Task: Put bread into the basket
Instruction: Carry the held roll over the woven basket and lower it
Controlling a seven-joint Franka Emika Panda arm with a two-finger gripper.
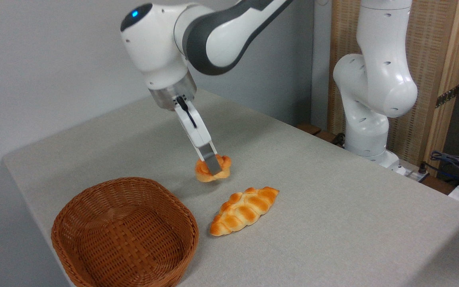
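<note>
1 bun [205,172] sits clamped in the hand [214,166], right of the basket [94,199].

Bright, even, diffuse light from overhead, no harsh glare. Soft faint shadows on the desk [333,207]: one under the bread [207,174] toward the lower left, one beside the braided loaf [244,210]. Mild sheen on the white arm [377,79]. Focus pretty sharp throughout; slight grain, bg clutter far right a bit soft.
</note>
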